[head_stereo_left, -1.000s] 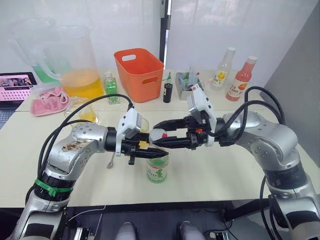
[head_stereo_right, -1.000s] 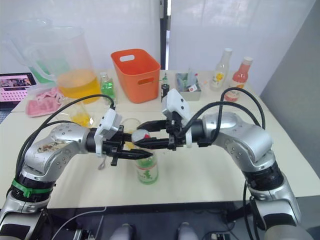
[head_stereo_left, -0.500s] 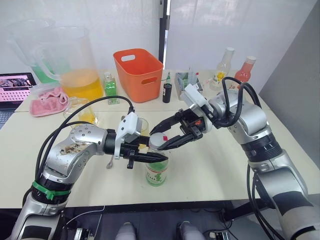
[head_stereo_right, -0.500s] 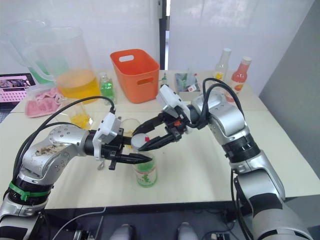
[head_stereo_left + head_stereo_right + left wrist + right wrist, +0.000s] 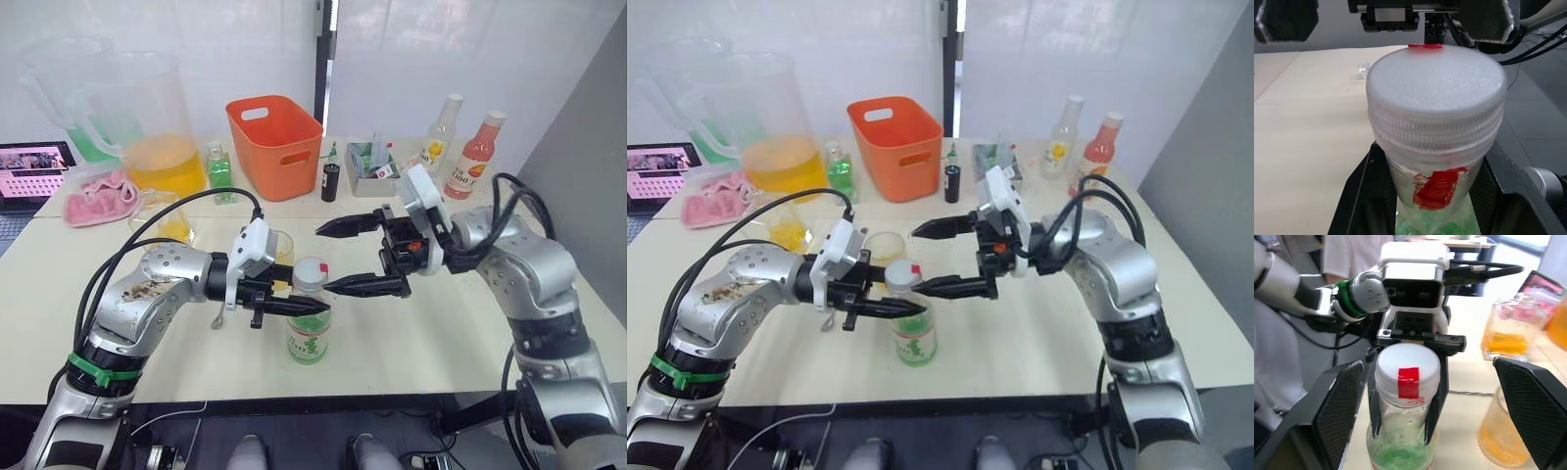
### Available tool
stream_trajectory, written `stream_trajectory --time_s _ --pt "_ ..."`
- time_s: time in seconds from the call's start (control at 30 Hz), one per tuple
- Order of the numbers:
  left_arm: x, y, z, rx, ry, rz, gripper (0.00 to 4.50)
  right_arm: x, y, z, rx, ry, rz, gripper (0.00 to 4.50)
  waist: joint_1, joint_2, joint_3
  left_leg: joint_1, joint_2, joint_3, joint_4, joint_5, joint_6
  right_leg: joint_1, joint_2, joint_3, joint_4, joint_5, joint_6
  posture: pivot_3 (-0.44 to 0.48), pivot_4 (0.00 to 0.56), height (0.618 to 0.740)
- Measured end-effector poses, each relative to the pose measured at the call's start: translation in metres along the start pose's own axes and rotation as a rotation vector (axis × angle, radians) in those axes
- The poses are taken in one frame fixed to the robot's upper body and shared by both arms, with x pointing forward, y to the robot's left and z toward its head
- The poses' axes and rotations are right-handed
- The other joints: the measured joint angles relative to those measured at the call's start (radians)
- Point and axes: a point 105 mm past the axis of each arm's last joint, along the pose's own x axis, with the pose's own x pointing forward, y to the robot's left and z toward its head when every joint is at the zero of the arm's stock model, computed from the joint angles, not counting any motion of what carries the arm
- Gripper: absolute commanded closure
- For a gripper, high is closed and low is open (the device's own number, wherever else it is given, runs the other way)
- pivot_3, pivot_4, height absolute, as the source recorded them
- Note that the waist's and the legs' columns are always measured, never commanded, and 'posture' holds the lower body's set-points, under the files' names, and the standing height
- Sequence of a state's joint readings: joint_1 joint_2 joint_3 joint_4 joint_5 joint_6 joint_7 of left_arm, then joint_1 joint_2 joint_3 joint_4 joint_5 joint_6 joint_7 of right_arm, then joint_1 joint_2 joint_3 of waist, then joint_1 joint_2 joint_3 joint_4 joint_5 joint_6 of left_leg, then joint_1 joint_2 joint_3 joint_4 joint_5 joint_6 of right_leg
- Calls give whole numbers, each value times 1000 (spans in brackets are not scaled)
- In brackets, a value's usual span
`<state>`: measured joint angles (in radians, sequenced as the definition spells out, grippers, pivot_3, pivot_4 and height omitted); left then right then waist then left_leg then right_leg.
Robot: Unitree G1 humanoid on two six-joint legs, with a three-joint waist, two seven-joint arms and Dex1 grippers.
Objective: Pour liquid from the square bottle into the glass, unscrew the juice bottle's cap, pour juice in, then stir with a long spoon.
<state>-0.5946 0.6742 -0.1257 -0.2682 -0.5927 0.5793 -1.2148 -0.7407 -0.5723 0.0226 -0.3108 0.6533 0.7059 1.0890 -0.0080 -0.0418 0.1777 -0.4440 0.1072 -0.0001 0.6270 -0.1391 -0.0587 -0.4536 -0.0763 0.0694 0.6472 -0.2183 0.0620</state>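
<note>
1. Left gripper (image 5: 294, 305) pinches the juice bottle (image 5: 309, 333) at its neck, just under the cap (image 5: 310, 273).
2. Right gripper (image 5: 348, 256) spread wide, just beside the cap, not touching.
3. Bottle upright on the table (image 5: 441, 333); glass (image 5: 281, 247) behind it.

cap (image 5: 1407, 367) white with red patch; bottle (image 5: 308, 328) clear, green label; my fingers (image 5: 1338, 407) black, meshed; basket (image 5: 275, 144) orange; cloth (image 5: 96, 198) pink
</note>
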Motion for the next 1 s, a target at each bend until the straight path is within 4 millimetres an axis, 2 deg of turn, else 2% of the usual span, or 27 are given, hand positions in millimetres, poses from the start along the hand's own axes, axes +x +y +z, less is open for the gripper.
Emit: stream_trajectory --time_s 0.1,0.23,0.37,0.57,0.67,0.87,1.0 --pt "2 0 -1 2 -5 -6 3095 1 9 6 2 -43 -105 0 3 0 0 0 0 0 0 0 0 1 0 0 0 0 0 0 150 703" --pt "3 5 -1 -8 -12 -13 3097 6 23 7 29 -43 -151 0 7 0 0 1 0 0 1 0 0 2 0 0 0 -2 -4 0 150 703" --pt "5 7 -2 -10 -19 -27 3097 13 30 2 68 -18 -186 0 8 0 0 4 0 0 1 0 0 7 0 0 -2 -3 -4 0 150 703" --pt "6 7 -2 -6 -19 -41 3098 16 29 -4 90 12 -253 0 10 0 0 4 0 -1 1 0 0 9 0 0 -4 -3 -4 0 150 703" --pt "6 6 -2 -4 -18 -45 3099 16 28 -8 100 31 -271 809 10 0 0 5 0 -1 1 0 0 9 0 0 -4 -3 -4 0 150 703" --pt "6 6 -2 -3 -15 -47 3099 19 33 -13 106 58 -248 2761 10 0 0 5 0 -1 1 0 0 9 0 0 -4 -3 -4 0 150 703" --pt "7 6 -2 -2 -14 -46 3099 19 33 -13 107 59 -240 2799 10 0 0 5 0 -1 1 0 0 10 0 0 -5 -3 -4 0 150 703"
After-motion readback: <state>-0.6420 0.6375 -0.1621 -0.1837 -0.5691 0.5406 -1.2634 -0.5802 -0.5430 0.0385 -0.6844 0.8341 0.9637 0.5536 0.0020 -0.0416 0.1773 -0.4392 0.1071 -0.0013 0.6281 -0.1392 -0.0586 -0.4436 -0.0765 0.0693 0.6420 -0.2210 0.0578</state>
